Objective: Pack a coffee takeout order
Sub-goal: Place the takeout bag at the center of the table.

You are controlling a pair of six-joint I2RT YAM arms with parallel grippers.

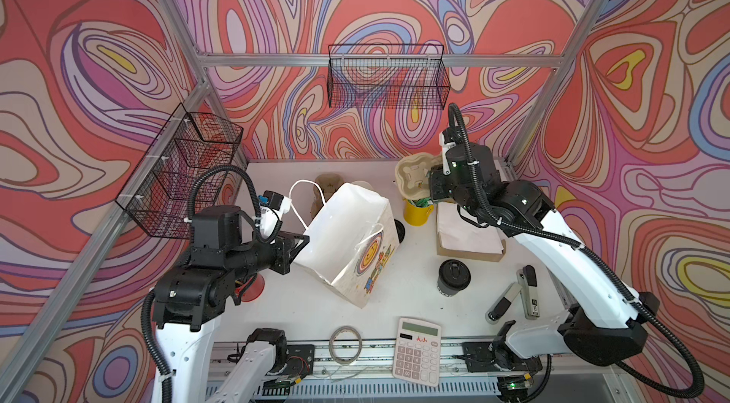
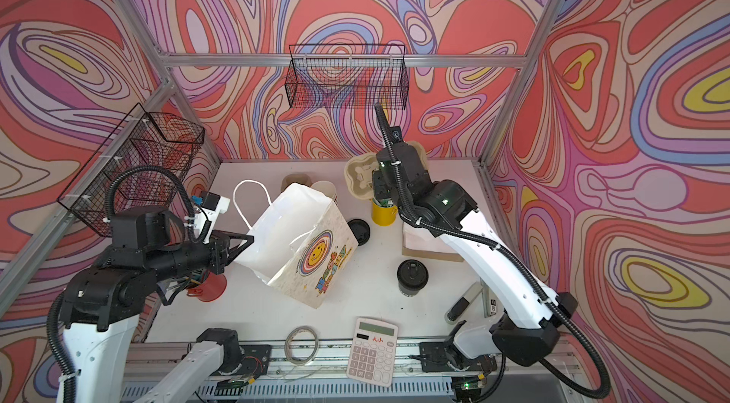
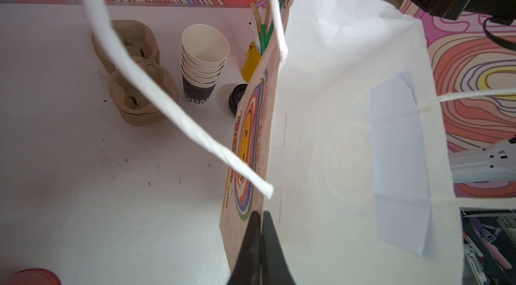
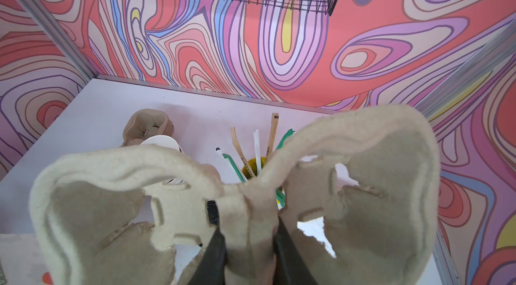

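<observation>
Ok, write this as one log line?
left gripper: shut on white printed paper bag; right gripper: shut on tan pulp carrier; black lidded cup: not bagged

the bag (image 3: pixel 335 130) is smooth white paper, creased, matt inside. the cup carrier (image 4: pixel 377 191) is rough, fibrous tan pulp. the cup (image 1: pixel 450 288) has a glossy black plastic lid (image 1: pixel 454 272). the wall basket (image 1: pixel 389 81) is thin black metal wire.

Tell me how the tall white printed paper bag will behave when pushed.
The tall white printed paper bag is probably light: its inside looks empty. It likely tips easily, held only at its rim by the left end effector. Its thin creased walls may buckle.
</observation>
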